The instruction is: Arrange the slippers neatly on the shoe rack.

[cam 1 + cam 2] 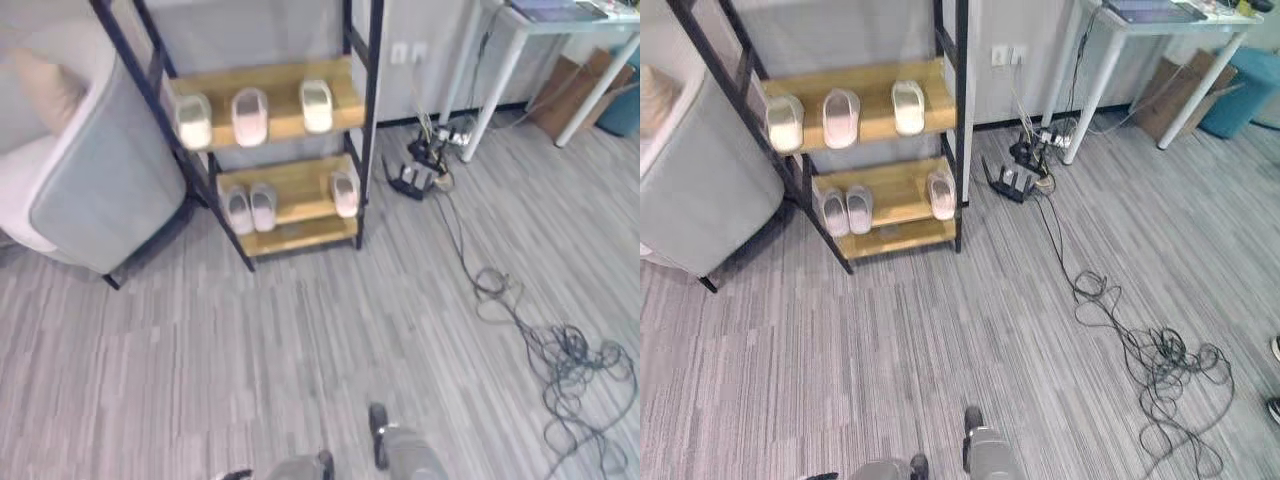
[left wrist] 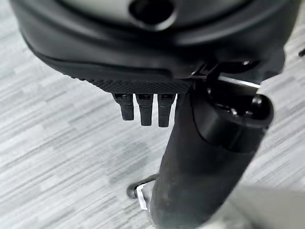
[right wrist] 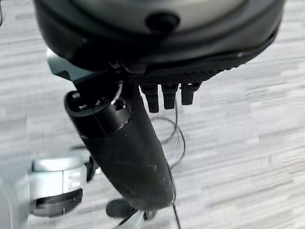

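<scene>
A black-framed shoe rack (image 1: 290,128) with wooden shelves stands at the far side of the floor. Three pale slippers lie apart on its upper shelf: one at the left (image 1: 193,120), a pinkish one (image 1: 250,116) and one at the right (image 1: 317,105). On the lower shelf a pair (image 1: 250,208) lies side by side at the left, and a single slipper (image 1: 344,193) at the right. My left hand (image 2: 143,86) hangs over bare floor, fingers straight, holding nothing. My right hand (image 3: 167,76) hangs the same way, open and empty.
A grey armchair (image 1: 100,190) stands against the rack's left side. To the right are a router (image 1: 410,180), a power strip and a tangle of cables (image 1: 560,370) across the floor. A white table (image 1: 540,40) and a cardboard box (image 1: 575,85) stand at the far right.
</scene>
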